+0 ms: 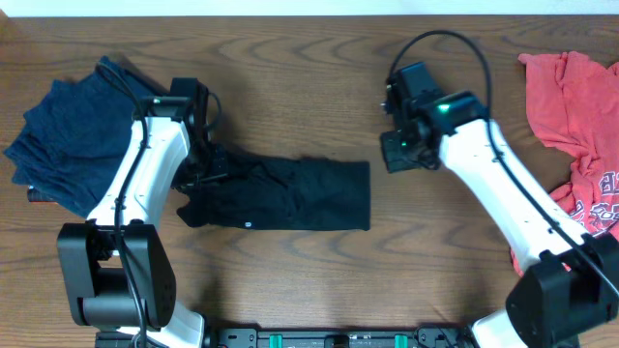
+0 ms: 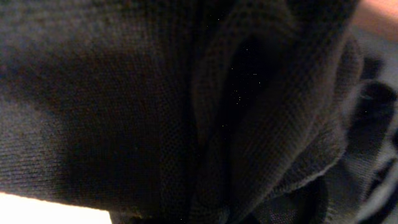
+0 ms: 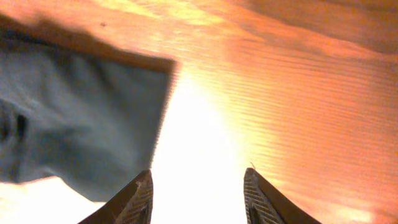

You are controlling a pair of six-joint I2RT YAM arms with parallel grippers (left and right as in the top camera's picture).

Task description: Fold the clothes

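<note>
- Navy-blue garments [image 1: 68, 135]: stacked at the far left, apparently finished and set aside.
- Left gripper [image 1: 211, 166]: above the table, at the left end of the black shirt [image 1: 290, 193]. Fabric fills its camera, so I cannot tell whether it is spread or pinching.
- Black shirt: mid-table, narrowed to a long band, likely awaiting a crosswise fold.
- Right gripper [image 1: 398, 153]: fingers spread and empty, over the bare table [image 1: 290, 58] just beside the shirt's right edge.
- Coral-red T-shirt [image 1: 571, 106]: far right, crumpled, likely queued.

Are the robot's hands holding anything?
Right gripper is open, holding nothing. Left gripper is above the table, at the black shirt's left end; its grip cannot be told.
</note>
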